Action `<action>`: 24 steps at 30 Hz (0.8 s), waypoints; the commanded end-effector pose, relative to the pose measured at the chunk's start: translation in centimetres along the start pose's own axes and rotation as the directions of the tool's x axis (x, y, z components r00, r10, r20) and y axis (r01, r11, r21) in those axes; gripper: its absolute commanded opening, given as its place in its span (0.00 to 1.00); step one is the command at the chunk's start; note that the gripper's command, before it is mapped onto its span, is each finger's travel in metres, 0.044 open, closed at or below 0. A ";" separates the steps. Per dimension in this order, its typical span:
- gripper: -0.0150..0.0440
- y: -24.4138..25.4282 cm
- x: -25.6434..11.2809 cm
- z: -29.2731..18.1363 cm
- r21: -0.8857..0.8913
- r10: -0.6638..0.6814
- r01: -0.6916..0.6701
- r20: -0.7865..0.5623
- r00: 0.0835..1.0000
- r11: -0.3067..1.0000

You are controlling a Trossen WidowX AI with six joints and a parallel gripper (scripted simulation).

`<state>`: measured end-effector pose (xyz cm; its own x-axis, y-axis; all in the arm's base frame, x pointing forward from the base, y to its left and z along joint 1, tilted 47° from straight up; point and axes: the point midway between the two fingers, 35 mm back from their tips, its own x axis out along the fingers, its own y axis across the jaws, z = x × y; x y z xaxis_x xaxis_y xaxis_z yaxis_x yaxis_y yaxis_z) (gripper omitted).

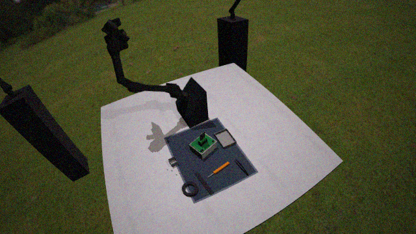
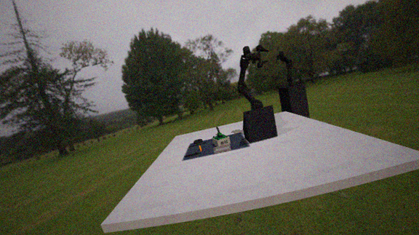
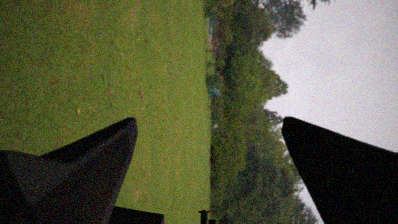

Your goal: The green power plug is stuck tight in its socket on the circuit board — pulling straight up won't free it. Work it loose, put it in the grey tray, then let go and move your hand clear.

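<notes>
The green plug (image 1: 202, 140) (image 2: 218, 133) stands upright on the green circuit board (image 1: 195, 146), with a tall dark piece on top. Its seating in the socket is too small to make out. The board sits on a pale box (image 1: 208, 153) (image 2: 221, 142). The grey tray (image 1: 225, 138) (image 2: 222, 149) lies beside the box, towards the right in the top view, and looks empty. My gripper (image 2: 264, 56) (image 3: 210, 125) is open and empty, raised high and far from the board. In the wrist view its fingers stand wide apart, with only grass, trees and sky beyond.
A dark blue mat (image 1: 182, 143) lies under the box and tray. On it are an orange-handled tool (image 1: 221, 167), dark tweezers (image 1: 242, 167) and a dark strip (image 1: 205, 183). A black ring (image 1: 183, 189) and a small metallic block (image 1: 173, 162) lie at its left edge.
</notes>
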<state>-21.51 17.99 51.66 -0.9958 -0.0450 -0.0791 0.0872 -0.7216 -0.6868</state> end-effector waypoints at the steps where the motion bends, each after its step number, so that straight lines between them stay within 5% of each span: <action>1: 0.98 0.0 0.0 0.0 0.000 0.000 0.000 0.000 1.000 1.000; 13: 0.98 -0.4 -0.3 -1.0 -0.001 -0.023 0.023 -0.036 0.999 1.000; 24: 0.98 -3.1 -7.1 -14.8 -0.032 -0.195 0.207 -0.496 0.846 0.978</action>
<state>-17.57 26.81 46.88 -0.9315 0.3015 -0.2035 -0.0714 -0.7001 -0.7105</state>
